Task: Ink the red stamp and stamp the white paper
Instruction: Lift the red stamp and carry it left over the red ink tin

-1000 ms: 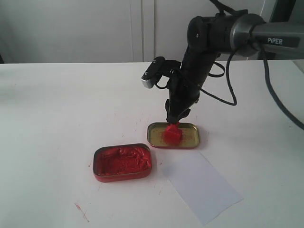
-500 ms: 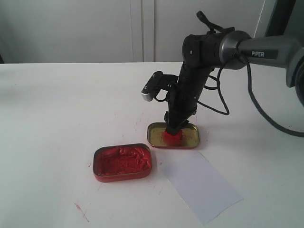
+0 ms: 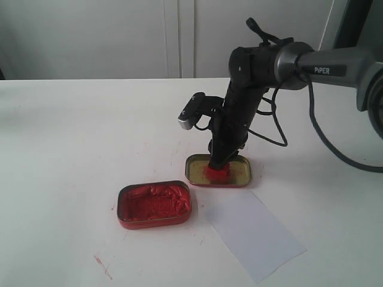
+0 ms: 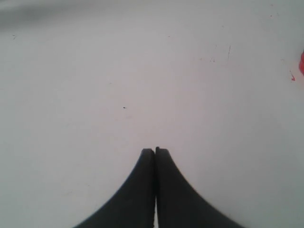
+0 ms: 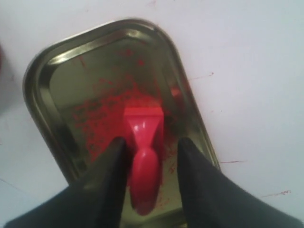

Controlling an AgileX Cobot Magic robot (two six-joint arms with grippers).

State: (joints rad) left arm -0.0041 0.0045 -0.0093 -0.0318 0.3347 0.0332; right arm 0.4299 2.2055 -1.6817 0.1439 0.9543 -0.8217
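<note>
The red stamp stands on its base inside the gold lid, its knobbed handle pointing up. My right gripper has come down over it and is open, one finger on each side of the handle; a gap shows beside one finger. The white paper lies flat on the table, just in front of the lid. My left gripper is shut and empty over bare white tabletop; the exterior view does not show it.
The open red tin of ink paste sits left of the paper and in front of the lid. Red smears mark the lid's floor and the tabletop. A wall rises behind the table.
The right gripper has dropped from just above the stamp to straddling its handle. The stamp, lid, tin and paper have stayed put.
</note>
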